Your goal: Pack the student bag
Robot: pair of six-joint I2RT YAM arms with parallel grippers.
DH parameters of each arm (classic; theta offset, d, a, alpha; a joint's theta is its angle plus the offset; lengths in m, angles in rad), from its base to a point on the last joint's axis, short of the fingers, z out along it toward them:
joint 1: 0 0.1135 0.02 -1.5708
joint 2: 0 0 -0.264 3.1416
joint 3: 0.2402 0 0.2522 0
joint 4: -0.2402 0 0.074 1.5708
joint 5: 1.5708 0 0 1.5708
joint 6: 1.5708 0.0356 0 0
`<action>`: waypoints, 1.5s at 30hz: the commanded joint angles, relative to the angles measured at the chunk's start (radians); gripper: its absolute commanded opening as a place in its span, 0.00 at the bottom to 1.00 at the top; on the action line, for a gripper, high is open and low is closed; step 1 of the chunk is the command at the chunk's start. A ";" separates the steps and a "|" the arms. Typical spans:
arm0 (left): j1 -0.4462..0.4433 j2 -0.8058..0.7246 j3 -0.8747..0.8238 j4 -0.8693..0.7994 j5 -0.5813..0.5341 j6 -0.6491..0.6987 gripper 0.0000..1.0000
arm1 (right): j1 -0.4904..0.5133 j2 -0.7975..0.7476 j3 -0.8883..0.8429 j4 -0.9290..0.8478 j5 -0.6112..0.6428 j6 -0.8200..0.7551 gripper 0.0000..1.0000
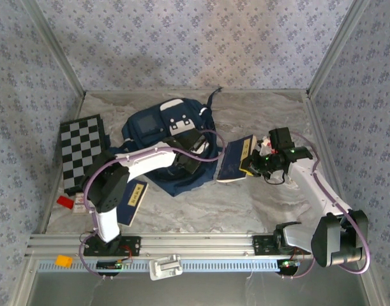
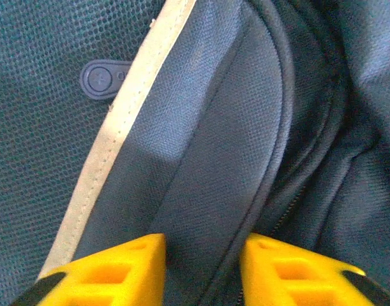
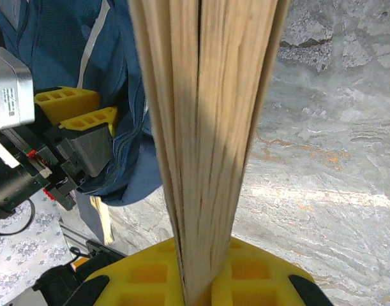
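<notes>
Bag: I see the student bag (image 1: 157, 131) lying mid-worktop (image 1: 246, 207), towards the far edge.
Left gripper (image 2: 201, 261): down on the bag's front panel, jaws narrowed either side of a fabric fold (image 2: 201, 191). I cannot tell if it is pinched.
Right gripper (image 3: 195, 271): clamped on the page edge of a navy booklet (image 1: 235, 159), just right of the bag.
Chessboard (image 1: 83, 153): left edge.
Second booklet (image 1: 134, 201): near-left corner, under the left arm.
</notes>
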 commanded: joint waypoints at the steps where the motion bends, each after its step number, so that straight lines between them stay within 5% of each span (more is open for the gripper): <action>1: 0.020 0.006 0.039 -0.003 -0.002 0.038 0.24 | -0.007 -0.014 -0.005 0.015 -0.026 -0.015 0.00; 7: 0.025 -0.048 0.084 -0.039 -0.032 0.095 0.00 | -0.006 -0.015 0.010 0.007 -0.034 -0.019 0.00; 18: 0.052 -0.195 0.191 -0.091 -0.105 0.157 0.00 | 0.041 -0.012 0.060 0.004 -0.064 -0.006 0.00; 30: 0.109 -0.211 0.320 -0.119 -0.080 0.154 0.00 | 0.241 0.110 0.111 0.169 -0.092 0.089 0.00; 45: 0.124 -0.221 0.375 -0.091 -0.080 0.123 0.00 | 0.408 0.463 0.301 0.479 -0.056 0.145 0.00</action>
